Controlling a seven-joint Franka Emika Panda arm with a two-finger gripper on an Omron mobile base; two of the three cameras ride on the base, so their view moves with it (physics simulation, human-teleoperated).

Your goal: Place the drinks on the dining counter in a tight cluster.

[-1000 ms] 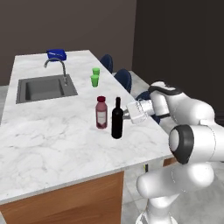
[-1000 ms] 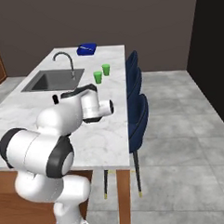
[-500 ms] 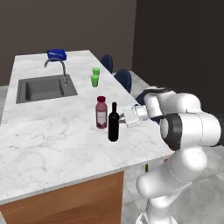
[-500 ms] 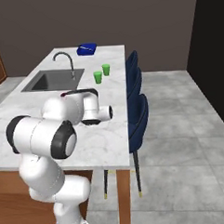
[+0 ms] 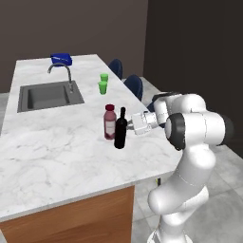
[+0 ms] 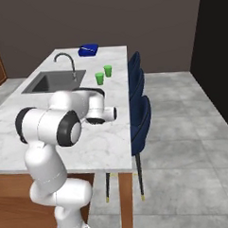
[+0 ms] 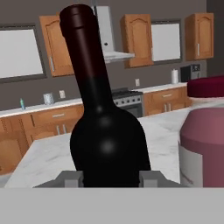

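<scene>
1. Gripping from the right side, the white arm's two-finger gripper (image 5: 129,126) pinches the upper body of the tall black glass wine bottle with a dark red cap (image 5: 121,130); in the hand view the two grey fingers (image 7: 70,178) sit tight against both sides of the bottle (image 7: 108,131).

2. That wine bottle stands upright on the large white marble-topped dining counter (image 5: 52,156), near its right edge and toward the near end.

3. Just to its left and slightly farther away stands the stout dark-red juice bottle with a pale label and a dark red cap (image 5: 110,122). The two look very close, perhaps touching; the pictures do not settle which.

4. Farther along the counter, two small green cups (image 5: 103,84) stand well apart from the bottles, beside the dark inset sink (image 5: 45,96) with its curved faucet (image 5: 61,73). A flat blue object (image 5: 61,59) lies at the far end.

5. Blue stools (image 6: 138,105) line the counter's right side.

6. Likely risks: pushing the wine bottle farther left could knock the juice bottle over, since it is so close. A tall, narrow bottle may also topple if the fingers drag it as they let go, or if the hand pulls back at an angle.

7. The two bottles make up the cluster once the wine bottle is released.
</scene>
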